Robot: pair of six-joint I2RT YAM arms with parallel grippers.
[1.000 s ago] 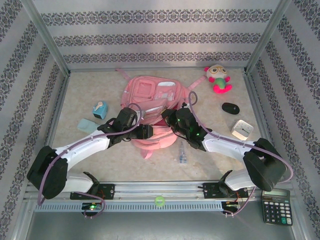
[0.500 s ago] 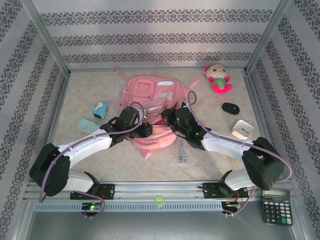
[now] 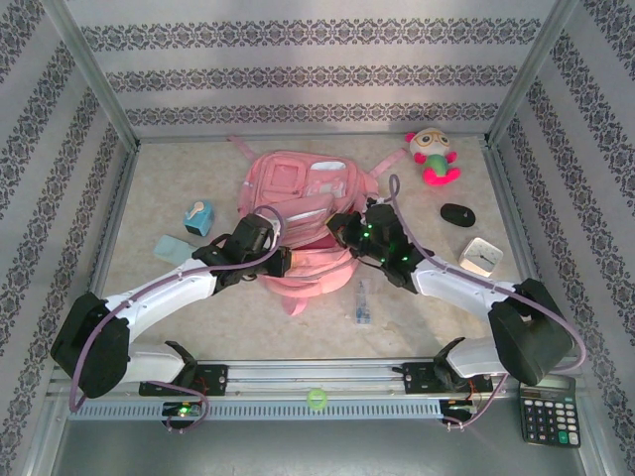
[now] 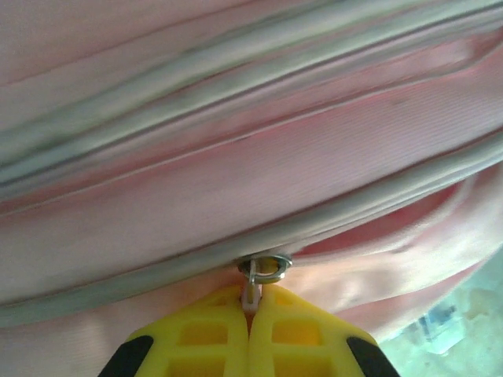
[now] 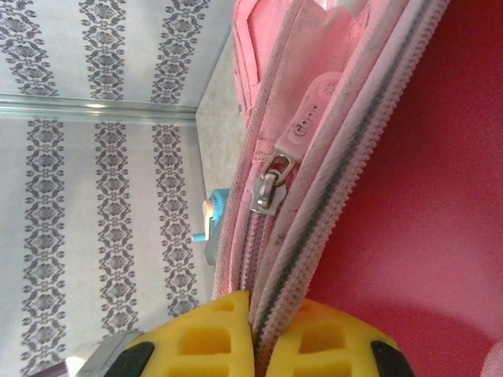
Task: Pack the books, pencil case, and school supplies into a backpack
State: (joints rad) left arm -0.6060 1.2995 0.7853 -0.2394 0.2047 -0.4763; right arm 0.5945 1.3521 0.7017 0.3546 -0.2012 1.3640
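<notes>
The pink backpack (image 3: 303, 183) lies in the middle of the table with its front pockets up. My left gripper (image 3: 283, 260) is at its left side. In the left wrist view this gripper (image 4: 250, 310) is shut on a small white zipper pull (image 4: 251, 294) that hangs from a metal ring. My right gripper (image 3: 342, 226) is shut on the backpack's zipper edge (image 5: 271, 314), and the red lining (image 5: 424, 196) shows beside it. A clear packet with bluish contents (image 3: 363, 302) lies near the backpack's near right side. The books and the pencil case are out of view.
A blue sharpener-like item (image 3: 198, 215) and a pale teal piece (image 3: 176, 248) lie at the left. A plush toy (image 3: 433, 156), a black oval object (image 3: 457, 214) and a white square box (image 3: 480, 256) sit at the right. A calculator (image 3: 547, 409) rests off the table, front right.
My left gripper has gone from partly open to shut on the zipper pull and drawn slightly left. The right gripper, still shut, has shifted a little to the right with the backpack's edge.
</notes>
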